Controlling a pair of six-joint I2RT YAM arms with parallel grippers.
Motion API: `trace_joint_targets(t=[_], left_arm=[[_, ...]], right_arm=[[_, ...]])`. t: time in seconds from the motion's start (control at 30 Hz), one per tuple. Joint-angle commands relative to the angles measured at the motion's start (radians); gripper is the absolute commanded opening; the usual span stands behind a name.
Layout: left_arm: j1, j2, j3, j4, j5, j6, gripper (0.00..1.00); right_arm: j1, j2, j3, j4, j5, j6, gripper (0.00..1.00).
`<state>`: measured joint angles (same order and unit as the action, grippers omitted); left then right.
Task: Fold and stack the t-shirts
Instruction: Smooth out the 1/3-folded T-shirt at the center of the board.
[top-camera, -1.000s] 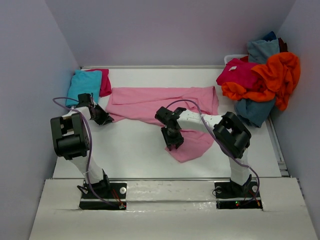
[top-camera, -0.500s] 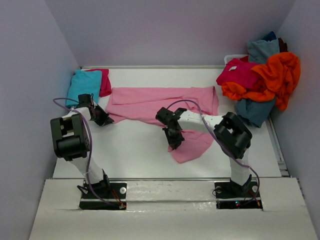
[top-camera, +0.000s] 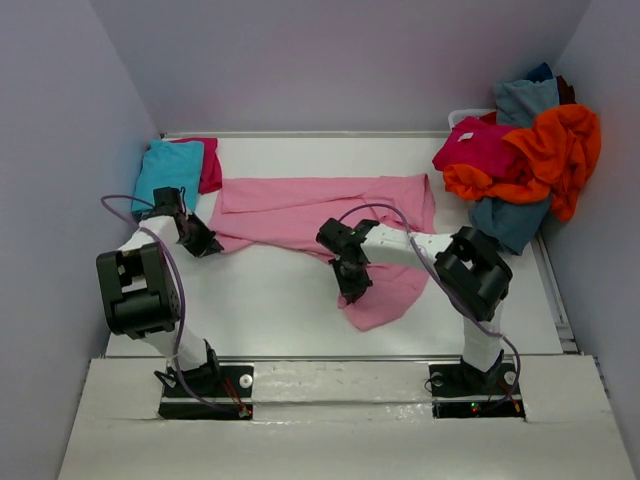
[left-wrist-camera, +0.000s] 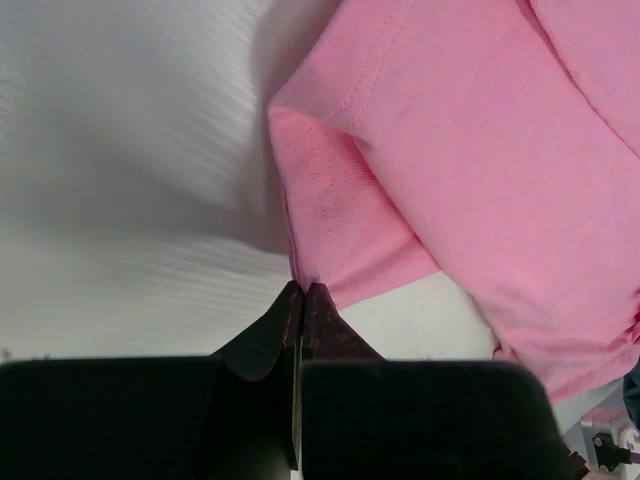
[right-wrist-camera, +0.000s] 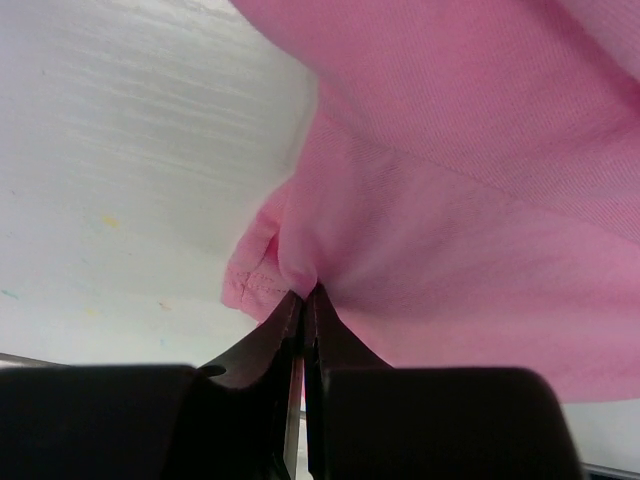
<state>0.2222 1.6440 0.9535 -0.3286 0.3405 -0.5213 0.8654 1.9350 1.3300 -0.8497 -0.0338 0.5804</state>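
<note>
The white surface (top-camera: 270, 320) was hemmed by walls (top-camera: 60, 150) on the left, far and right sides, with bare room along its near half. Across its middle stretched the light pink shirt (top-camera: 300, 205), smooth and straight on its far edge, with one flap trailing toward the near right. A heap of orange, magenta and grey-blue shirts (top-camera: 540, 160) crowded the far right edge. A turquoise shirt (top-camera: 170, 168) sat in the far left corner. The left fingers (left-wrist-camera: 300, 300) pinched the pink shirt's left corner. The right fingers (right-wrist-camera: 303, 300) pinched a bunched hem of the flap.
</note>
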Motion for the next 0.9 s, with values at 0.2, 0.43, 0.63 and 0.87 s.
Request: trace_joint_targets(t=[0.2, 0.43, 0.63, 0.87], left_arm=[[-0.003, -0.101, 0.044, -0.141, -0.112, 0.050, 0.06], [-0.003, -0.116, 0.050, -0.174, -0.153, 0.058, 0.06], [-0.003, -0.138, 0.041, -0.202, -0.184, 0.063, 0.06], [-0.003, -0.162, 0.022, -0.221, -0.216, 0.066, 0.06]], right_arm=[[0.018, -0.110, -0.107, -0.046, 0.006, 0.048, 0.07], [-0.012, -0.191, -0.161, -0.066, 0.017, 0.072, 0.07], [-0.042, -0.231, -0.184, -0.083, 0.026, 0.073, 0.07], [-0.071, -0.289, -0.229, -0.100, 0.029, 0.073, 0.07]])
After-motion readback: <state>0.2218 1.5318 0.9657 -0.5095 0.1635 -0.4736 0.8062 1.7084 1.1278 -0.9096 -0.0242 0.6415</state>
